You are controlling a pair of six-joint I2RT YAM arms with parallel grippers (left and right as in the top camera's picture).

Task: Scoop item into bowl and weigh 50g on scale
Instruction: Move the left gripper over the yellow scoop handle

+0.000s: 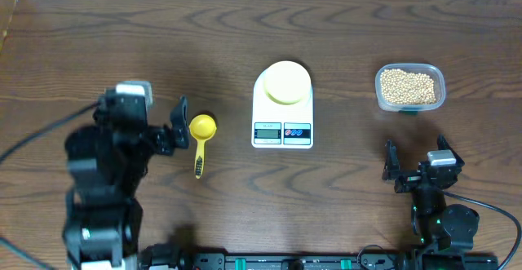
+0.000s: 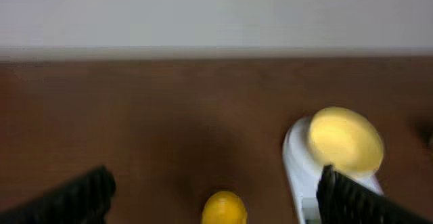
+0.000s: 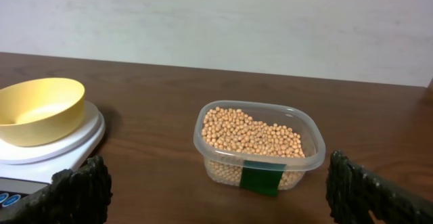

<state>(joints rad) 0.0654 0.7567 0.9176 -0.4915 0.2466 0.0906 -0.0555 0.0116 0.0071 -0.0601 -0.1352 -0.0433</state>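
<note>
The white scale (image 1: 282, 125) stands mid-table with the pale yellow bowl (image 1: 285, 83) on its platform. The tan beans (image 1: 409, 86) fill a clear tub at the right. My left gripper (image 1: 173, 128) is open, just left of a bright yellow scoop (image 1: 201, 139) lying on the table. In the left wrist view the scoop's cup (image 2: 224, 209) lies between the spread fingers, with the bowl (image 2: 345, 140) and the scale (image 2: 296, 164) to the right. My right gripper (image 1: 418, 161) is open and empty, nearer than the tub. Its wrist view shows the beans (image 3: 250, 132), the bowl (image 3: 40, 109) and the scale (image 3: 71, 148).
The clear plastic tub (image 3: 298, 158) carries a green tape patch on its near wall. A pale wall runs along the table's far edge. Cables trail from both arm bases at the near edge.
</note>
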